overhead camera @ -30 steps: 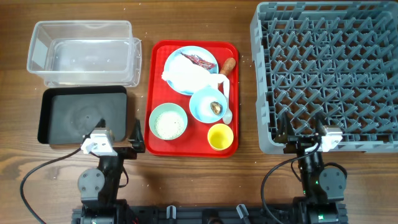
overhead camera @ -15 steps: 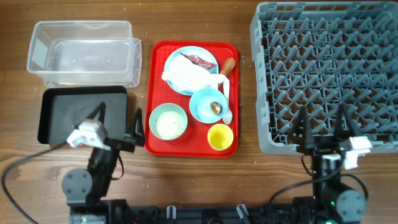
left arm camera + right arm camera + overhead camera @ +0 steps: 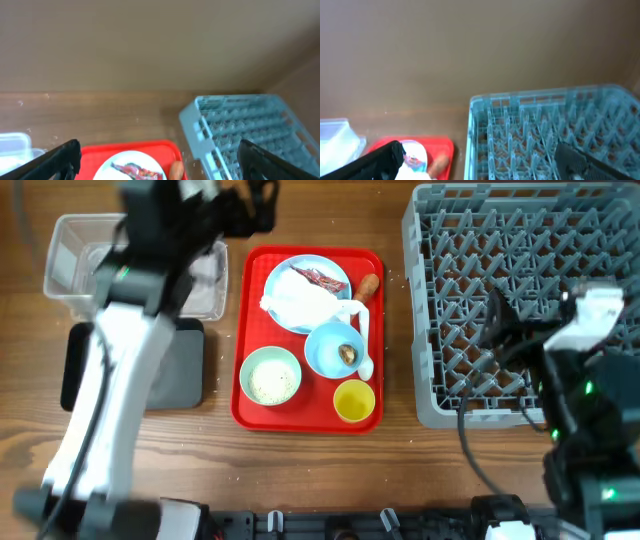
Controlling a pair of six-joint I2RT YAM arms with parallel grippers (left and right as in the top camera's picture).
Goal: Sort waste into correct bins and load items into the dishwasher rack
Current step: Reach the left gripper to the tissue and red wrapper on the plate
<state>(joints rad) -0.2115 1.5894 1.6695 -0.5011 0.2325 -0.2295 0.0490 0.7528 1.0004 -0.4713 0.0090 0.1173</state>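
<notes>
Waste of five kinds sits on one red tray at mid-desk. One crumpled napkin and one red wrapper lie on the single blue plate, with one carrot just beside it. One brown scrap is in the blue bowl, and rice is in the green bowl. One yellow cup and one white spoon share the tray. Two bins lie to the left, a clear tub and a black tray, both partly hidden by the left arm. One grey rack stands to the right. Left claw and right claw are released, fingers spread wide, grasping nothing.
</notes>
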